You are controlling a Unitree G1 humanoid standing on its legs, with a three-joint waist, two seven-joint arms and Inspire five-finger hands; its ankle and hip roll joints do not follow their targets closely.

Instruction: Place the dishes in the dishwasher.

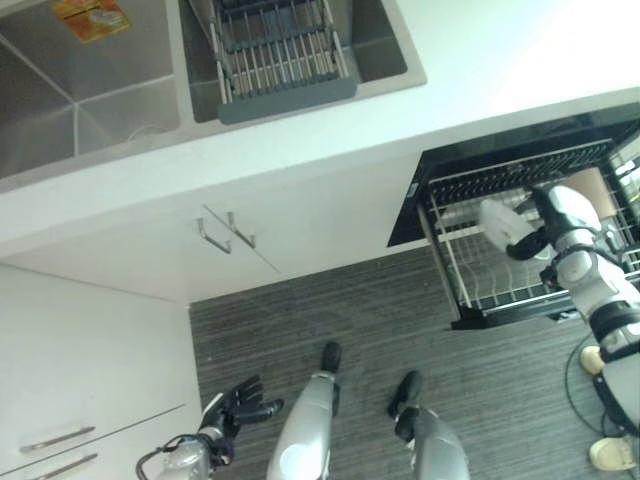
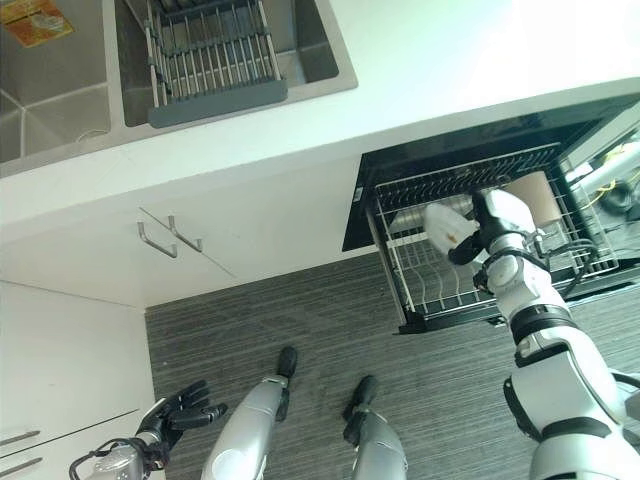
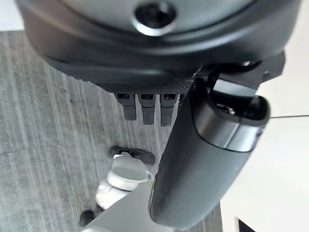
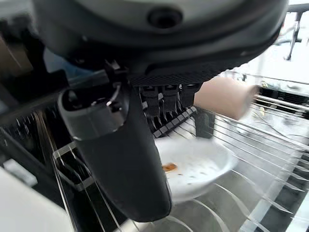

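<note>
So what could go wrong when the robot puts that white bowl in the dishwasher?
The right hand holds the white bowl over the pulled-out dishwasher rack, so a loose grip could drop it onto the wires. The bowl looks tilted, so it might sit crooked between the prongs. A tan cup sits in the rack near the hand, which could bump it. The left hand hangs open by the floor.

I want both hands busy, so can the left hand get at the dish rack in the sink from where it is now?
Probably not as things stand. The left hand hangs low by the drawers, open, below counter height; the rack sits in the sink beyond the counter edge.
</note>
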